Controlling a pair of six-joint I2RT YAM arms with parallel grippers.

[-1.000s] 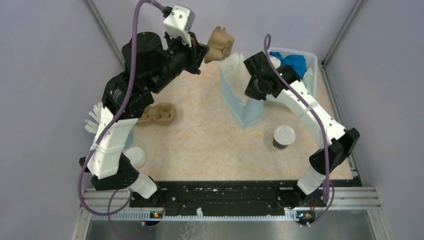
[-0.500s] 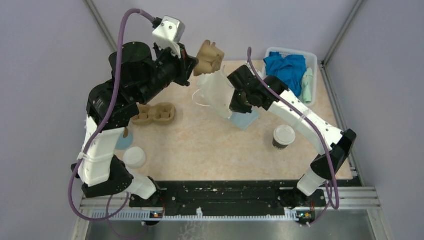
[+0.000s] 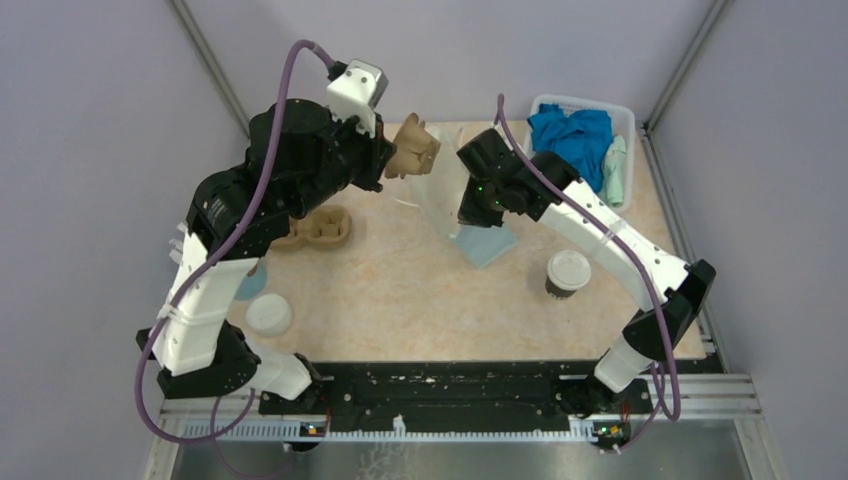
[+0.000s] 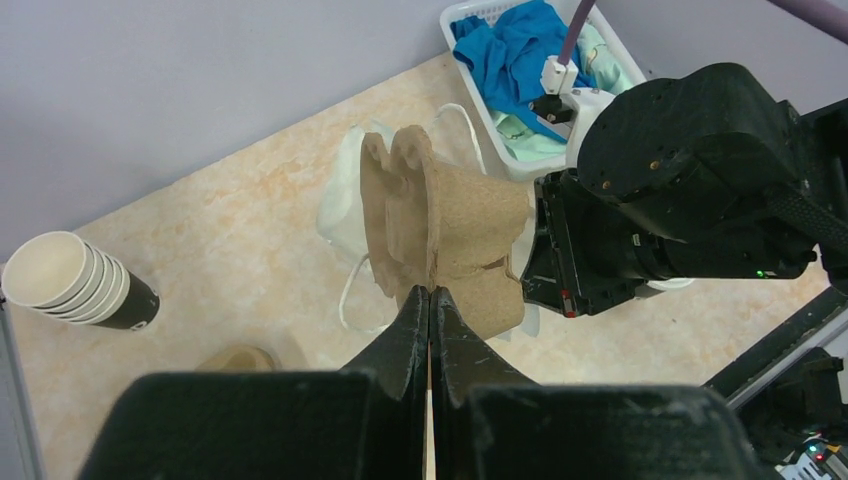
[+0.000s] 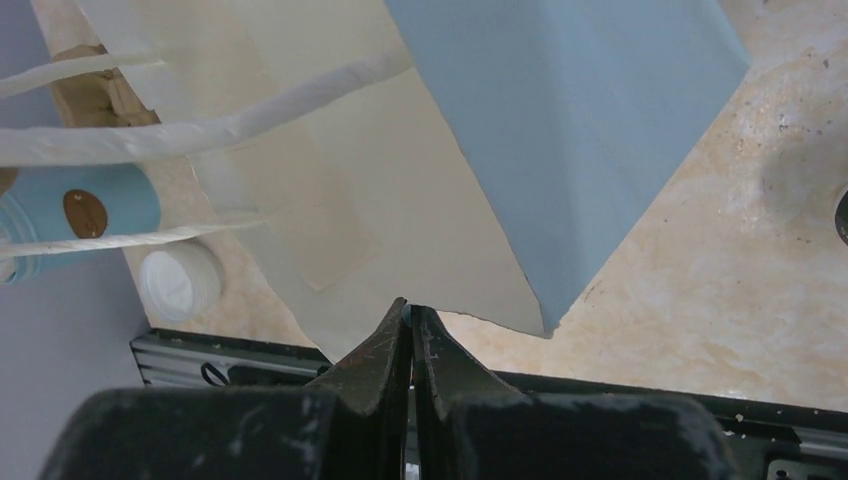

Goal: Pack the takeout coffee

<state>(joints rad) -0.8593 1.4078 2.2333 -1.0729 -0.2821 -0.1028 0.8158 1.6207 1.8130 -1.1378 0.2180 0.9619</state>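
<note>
The takeout coffee, a dark brown cup with a white lid, stands on the table at the right, apart from both grippers. My left gripper is shut on a brown pulp cup carrier and holds it in the air; the wrist view shows the jaws pinched on the carrier. My right gripper is shut on the rim of a white and blue paper bag. The bag is tilted, its mouth towards the carrier.
A second carrier lies at the left. A loose white lid lies near the left arm base. A stack of lidless cups lies at the far left. A white basket with blue cloth stands at the back right.
The right gripper has pulled the bag to the left and tilted it. The left gripper has brought the carrier down and nearer to the bag's mouth.
</note>
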